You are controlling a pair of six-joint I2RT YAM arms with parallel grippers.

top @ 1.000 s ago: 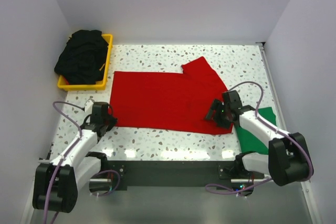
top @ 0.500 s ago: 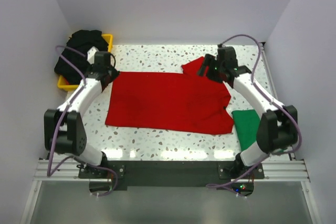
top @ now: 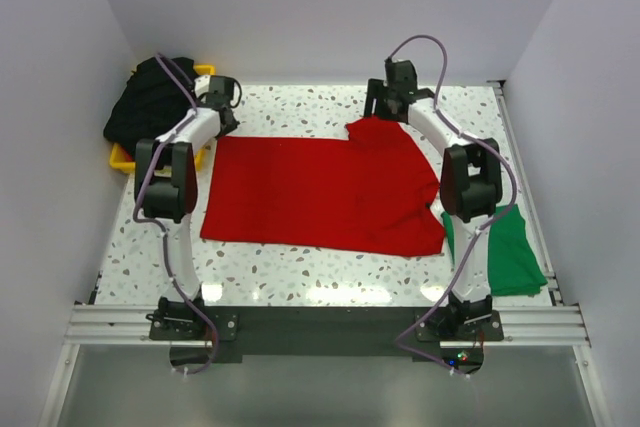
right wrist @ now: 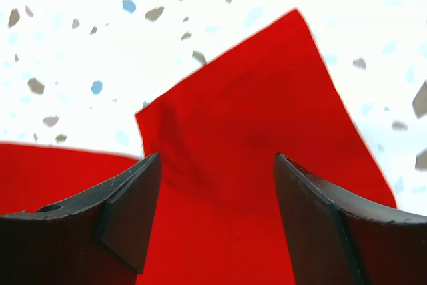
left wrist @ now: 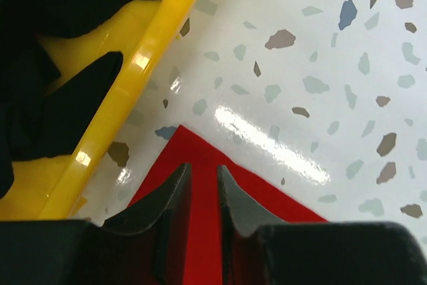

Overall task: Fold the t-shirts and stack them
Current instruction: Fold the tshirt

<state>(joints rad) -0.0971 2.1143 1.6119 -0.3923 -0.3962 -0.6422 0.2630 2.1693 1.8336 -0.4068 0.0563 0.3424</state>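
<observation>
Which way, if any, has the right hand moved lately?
Yes: the right hand moved away from the green cloth t-shirt, up to the far sleeve of the bright red cloth t-shirt.

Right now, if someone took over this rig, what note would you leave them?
Left gripper: open a little, above the red shirt's far left corner.
Right gripper: open wide, above its far right sleeve.
Red shirt lies flat mid-table, folded in half lengthwise.
Green shirt sits folded at the near right edge.
Black shirts are heaped in the yellow bin, far left.
Left to do: finish folding red, fold blacks, stack all.
</observation>
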